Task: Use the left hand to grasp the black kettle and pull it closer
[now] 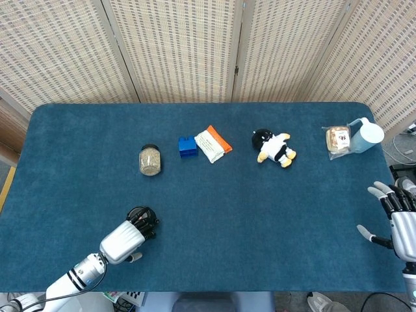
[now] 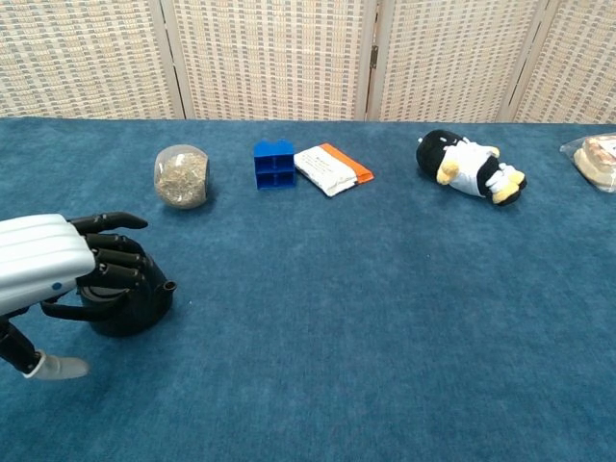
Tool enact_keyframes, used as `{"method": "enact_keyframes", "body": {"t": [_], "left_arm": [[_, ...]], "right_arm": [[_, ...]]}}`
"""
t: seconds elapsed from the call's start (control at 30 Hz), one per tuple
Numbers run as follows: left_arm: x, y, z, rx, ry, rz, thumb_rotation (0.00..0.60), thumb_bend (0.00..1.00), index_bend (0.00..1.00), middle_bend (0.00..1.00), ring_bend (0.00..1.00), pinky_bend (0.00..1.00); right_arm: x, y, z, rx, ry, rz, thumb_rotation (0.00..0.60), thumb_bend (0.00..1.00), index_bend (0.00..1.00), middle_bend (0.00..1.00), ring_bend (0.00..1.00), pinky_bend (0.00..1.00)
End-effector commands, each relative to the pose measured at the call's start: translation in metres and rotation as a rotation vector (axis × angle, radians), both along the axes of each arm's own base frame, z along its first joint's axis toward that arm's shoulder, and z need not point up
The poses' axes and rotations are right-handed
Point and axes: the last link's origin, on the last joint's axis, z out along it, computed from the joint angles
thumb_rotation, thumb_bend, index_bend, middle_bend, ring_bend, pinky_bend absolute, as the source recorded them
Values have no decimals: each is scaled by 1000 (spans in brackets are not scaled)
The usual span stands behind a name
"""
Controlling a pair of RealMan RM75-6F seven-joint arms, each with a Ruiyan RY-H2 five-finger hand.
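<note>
The black kettle (image 1: pixel 143 216) (image 2: pixel 133 306) sits near the table's front left. My left hand (image 1: pixel 122 240) (image 2: pixel 56 262) lies over it from the near-left side. Its dark fingers (image 2: pixel 120 258) curl down over the kettle's lid, and the thumb (image 2: pixel 58 367) sticks out apart below, off the kettle. The lid and most of the handle are hidden under the fingers. My right hand (image 1: pixel 400 218) hovers at the table's right edge in the head view only, fingers spread and empty.
Along the back stand a glass jar (image 1: pixel 149 160) (image 2: pixel 181 176), a blue block (image 1: pixel 188 145) (image 2: pixel 274 165), a white and orange packet (image 1: pixel 213 143) (image 2: pixel 332 167), a penguin plush (image 1: pixel 274 147) (image 2: pixel 470 166), a bagged bun (image 1: pixel 338 138) (image 2: pixel 595 154) and a pale blue jug (image 1: pixel 365 134).
</note>
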Motion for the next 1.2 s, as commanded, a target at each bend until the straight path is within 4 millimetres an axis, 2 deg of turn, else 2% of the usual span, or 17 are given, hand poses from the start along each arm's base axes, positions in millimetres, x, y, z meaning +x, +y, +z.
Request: {"method": "enact_keyframes", "body": {"t": [0.03, 0.67, 0.9, 1.03, 1.2], "left_arm": [[-4, 1, 1, 17, 13, 4, 600, 153, 401, 321, 196, 4], [-24, 2, 11, 73, 80, 42, 600, 152, 428, 358, 196, 4], [-21, -2, 17, 65, -2, 78, 600, 152, 424, 360, 200, 4], [-20, -3, 23, 93, -50, 117, 600, 152, 366, 350, 201, 4], [-23, -3, 32, 183, -80, 171, 600, 152, 351, 345, 291, 4]], "right_arm": [[0, 0, 0, -1, 0, 1, 600, 133, 210, 174, 114, 116], [1, 5, -1, -7, -4, 0, 600, 133, 210, 174, 114, 116], [1, 7, -1, -9, -6, 3, 600, 133, 210, 174, 114, 116], [1, 7, -1, -9, -7, 6, 600, 133, 210, 174, 114, 116], [2, 7, 1, -13, -10, 11, 600, 133, 210, 174, 114, 116]]}}
